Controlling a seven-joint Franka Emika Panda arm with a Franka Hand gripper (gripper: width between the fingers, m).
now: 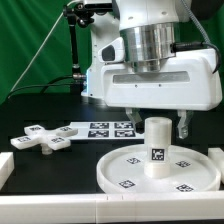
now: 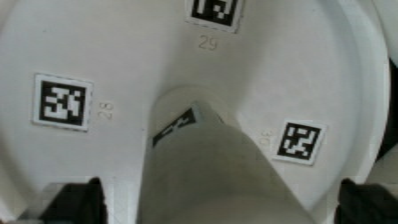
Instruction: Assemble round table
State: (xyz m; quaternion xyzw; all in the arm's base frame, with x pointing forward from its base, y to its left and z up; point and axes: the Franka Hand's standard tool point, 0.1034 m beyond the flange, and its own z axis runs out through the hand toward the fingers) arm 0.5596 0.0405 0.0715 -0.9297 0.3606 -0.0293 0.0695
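- Leg upright at disc centre, lower right of exterior frame; foot at the exterior view's left, on worktop.
- Claw spread wide either side of leg top, holding nothing.
- Likely seating the leg: centre claw, close square, twist without tilting.

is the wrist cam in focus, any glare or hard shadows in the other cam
Wrist view: tags on the large white rimmed round plastic disc read fairly clear, but the short thick white cylinder leg, close to the lens, looks soft and grey. Exterior view: disc and leg bright, evenly lit, no glare spots or hard shadows.
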